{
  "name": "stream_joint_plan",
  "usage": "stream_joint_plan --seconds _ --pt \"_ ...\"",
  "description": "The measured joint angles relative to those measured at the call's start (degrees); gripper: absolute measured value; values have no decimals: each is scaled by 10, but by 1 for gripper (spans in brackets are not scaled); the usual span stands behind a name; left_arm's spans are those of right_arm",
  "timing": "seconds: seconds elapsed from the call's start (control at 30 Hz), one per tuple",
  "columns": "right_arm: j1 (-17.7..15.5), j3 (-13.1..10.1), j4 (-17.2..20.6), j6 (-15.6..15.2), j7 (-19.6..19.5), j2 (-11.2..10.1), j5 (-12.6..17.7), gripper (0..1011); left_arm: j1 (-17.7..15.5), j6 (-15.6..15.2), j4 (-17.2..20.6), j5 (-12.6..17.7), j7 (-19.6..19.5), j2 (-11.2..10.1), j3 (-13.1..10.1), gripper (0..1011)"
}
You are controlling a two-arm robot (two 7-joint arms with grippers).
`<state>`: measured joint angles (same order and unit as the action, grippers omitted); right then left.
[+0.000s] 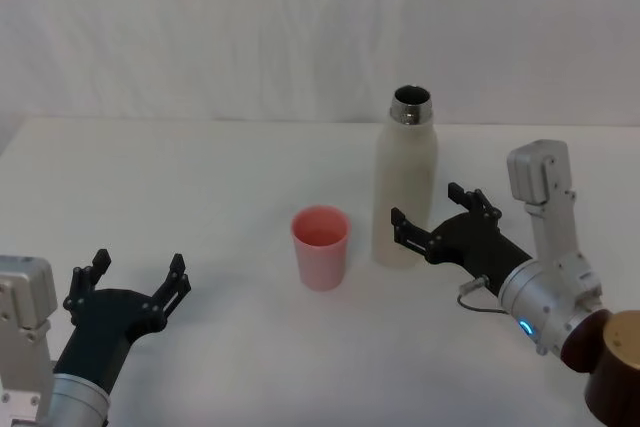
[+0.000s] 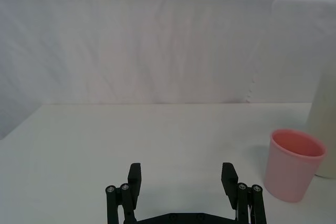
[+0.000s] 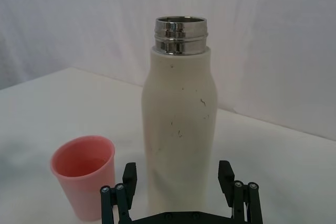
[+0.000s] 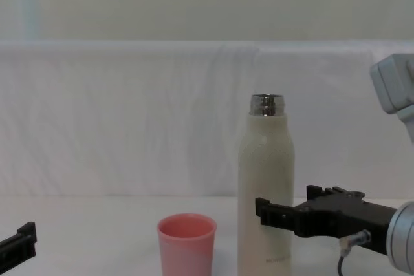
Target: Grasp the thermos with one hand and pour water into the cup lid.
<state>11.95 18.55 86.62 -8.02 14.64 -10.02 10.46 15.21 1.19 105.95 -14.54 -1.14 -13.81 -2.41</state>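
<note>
PROGRESS: no grasp made, nothing poured; thermos (image 1: 405,192) stood upright mid-table, uncapped, cup lid (image 1: 320,246) just beside it | RIGHT: gripper (image 1: 432,217) spread apart, just short of thermos mid-body, not clamped | LEFT: gripper (image 1: 135,284) spread, parked at near-left corner | SURFACE: white table (image 1: 200,177), white draped backdrop behind.

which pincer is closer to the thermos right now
Right. The right pincer is open at the thermos, its fingers just short of the mid-body. The left pincer sits open far off, beyond the cup lid.
</note>
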Motion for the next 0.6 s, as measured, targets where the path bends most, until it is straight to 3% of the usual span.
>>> stream_joint_plan --seconds 0.6 --pt "25 9 -29 5 -3 13 0 1001 0 0 0 0 0 0 0 1001"
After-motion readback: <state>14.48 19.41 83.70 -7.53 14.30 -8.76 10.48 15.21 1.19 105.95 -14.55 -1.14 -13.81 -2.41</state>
